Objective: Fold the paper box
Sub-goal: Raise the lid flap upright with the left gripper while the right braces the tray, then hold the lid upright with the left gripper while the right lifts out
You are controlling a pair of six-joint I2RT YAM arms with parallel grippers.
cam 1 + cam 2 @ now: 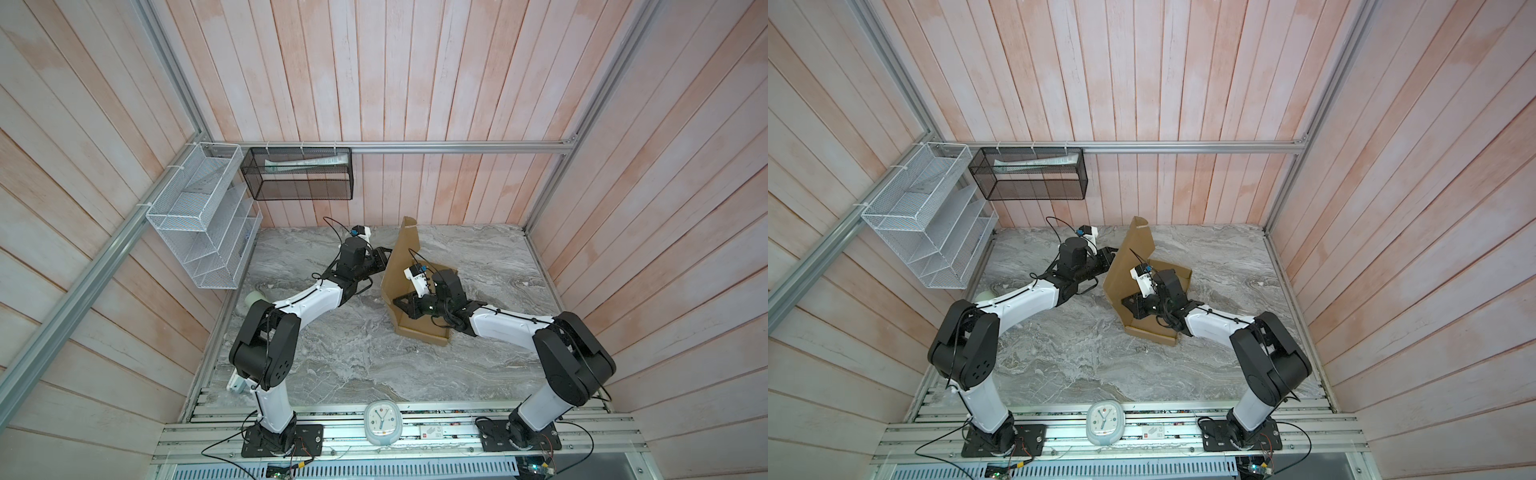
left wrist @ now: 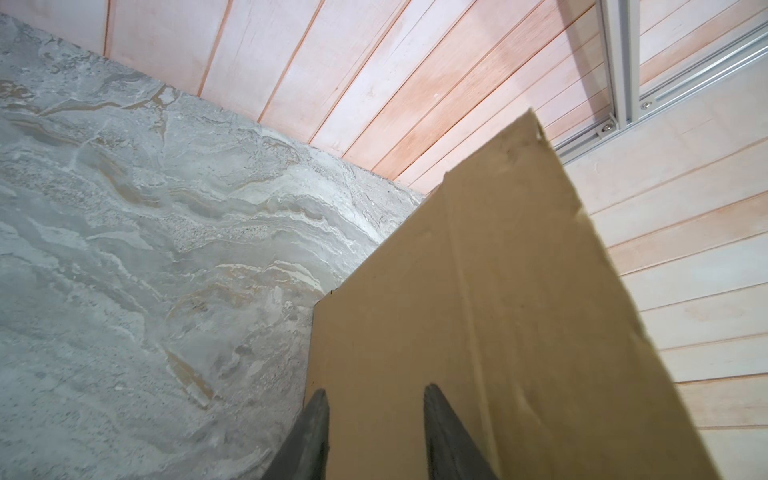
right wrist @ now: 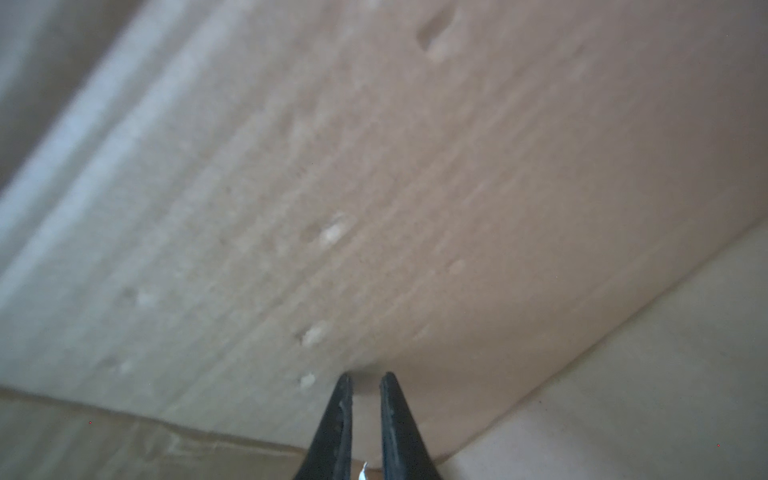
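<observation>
The paper box [image 1: 401, 266] [image 1: 1125, 270], a plain brown corrugated cardboard sheet that is partly folded, sits on the grey marble-patterned surface [image 1: 332, 353], a little to the right of the middle and nearer the far edge than the near one. Its shallow base lies flat on the surface with a low wall raised along its near side. A large creased panel on its left side stands nearly upright, and the panel's notched top corner points toward the far edge.

The left gripper [image 1: 384, 253] [image 1: 1111, 253] is at the outer face of the raised panel, close to the panel's left edge. In the left wrist view its jaws [image 2: 376, 395] stand apart, with bare cardboard [image 2: 478, 311] showing between them, and they clamp nothing. The pictures do not show whether the fingertips touch the panel.

The right gripper [image 1: 397, 301] [image 1: 1124, 301] reaches into the box from the right, above the base, and points at the inner face of the same panel. In the right wrist view its jaws [image 3: 365, 380] have only a narrow gap between them and hold nothing. Their tips meet the blurred cardboard [image 3: 415, 166] where a small dent shows.

A white wire rack [image 1: 195, 216] and a black mesh basket [image 1: 299, 174] hang on the walls beyond the far left corner. A pale round-cornered clock [image 1: 382, 424] lies on the metal rail along the near edge, between the two arm bases.
</observation>
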